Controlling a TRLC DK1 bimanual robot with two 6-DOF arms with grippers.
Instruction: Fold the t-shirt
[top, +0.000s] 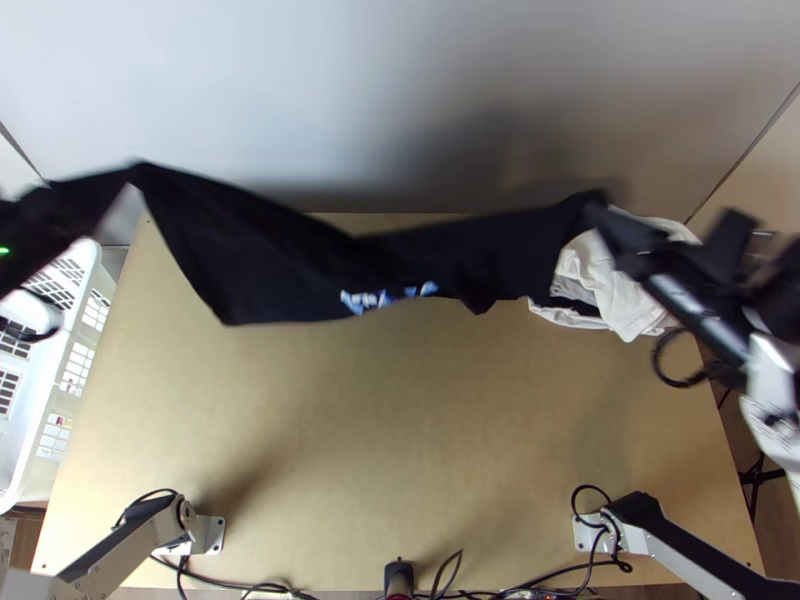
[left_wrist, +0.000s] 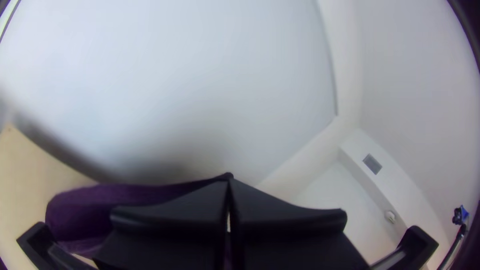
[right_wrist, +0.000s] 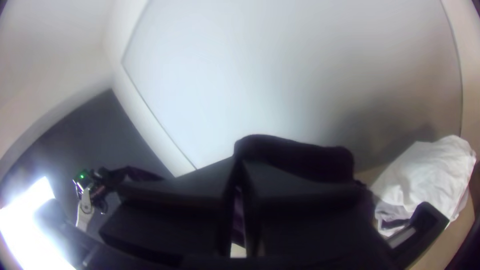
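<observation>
The dark t-shirt (top: 280, 265) hangs across the upper half of the top view, strung between the two arms over the far part of the table (top: 380, 430). The left gripper (left_wrist: 228, 181), at the upper left of the top view, has its fingers pressed together with a corner of the shirt clamped between them. The right gripper (right_wrist: 239, 156), at the upper right, is closed on another part of the shirt in the same way; which part, I cannot tell. Between the two grips the fabric sags and creases, with a blue and white print (top: 375, 299) near its lower edge. A bunched white cloth (top: 625, 290) lies at the upper right of the table, partly behind the shirt's right end. As for progress, the job looks to be at its opening stage: the shirt is picked up and pulled out wide, but it is not laid flat, and no finished fold can be made out. What seems to be left is nearly everything: lowering it, smoothing it on the wood, turning in the sides and sleeves, and doubling the body over.
</observation>
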